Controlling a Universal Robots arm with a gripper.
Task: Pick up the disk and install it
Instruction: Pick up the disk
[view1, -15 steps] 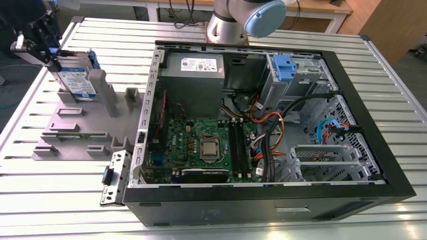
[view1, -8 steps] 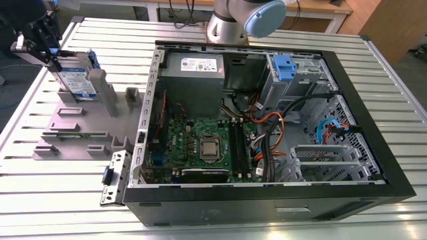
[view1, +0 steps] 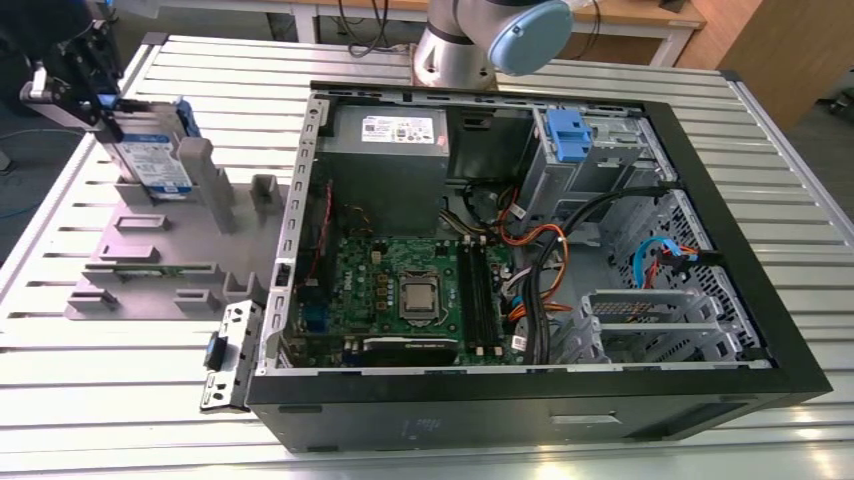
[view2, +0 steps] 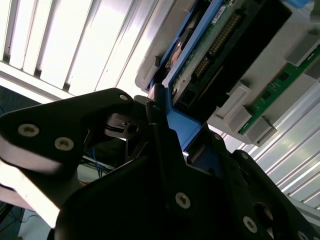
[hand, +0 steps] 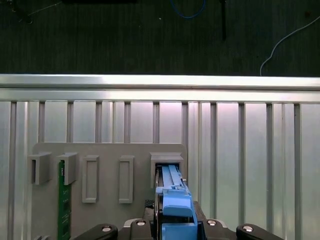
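Exterior view: the claw (view1: 96, 105) sits at the upper end of the disk (view1: 150, 160), which stands on edge, label showing, in a slot of the grey fixture (view1: 160, 270) directly below the claw; the fixture lies flat on the slatted metal tabletop (view1: 107, 400). A green memory stick (view1: 147, 268) lies in the same fixture, lower down and apart from the claw; the open computer case (view1: 534, 400) stands well apart from the claw, toward the exterior view's right, with its motherboard (view1: 414, 290), grey power-supply box (view1: 387, 130) and a small blue latch (view1: 567, 135) inside; the arm (view1: 487, 40) rises beyond the case.

In the second wrist view the claw (view2: 182, 131) is closed narrow, its dark fingers (view2: 157, 120) pressed on either side of the disk's blue frame (view2: 181, 125); the disk (view2: 215, 45) runs away from the claw with its circuit-board face showing, and the memory stick (view2: 280, 82) lies beyond it.

In the first wrist view the blue frame (hand: 176, 202) reaches from the claw (hand: 175, 227) into a raised slot of the fixture (hand: 110, 150); the memory stick (hand: 62, 210) sits several slots aside; tabletop (hand: 250, 150) slats run past on the other side.
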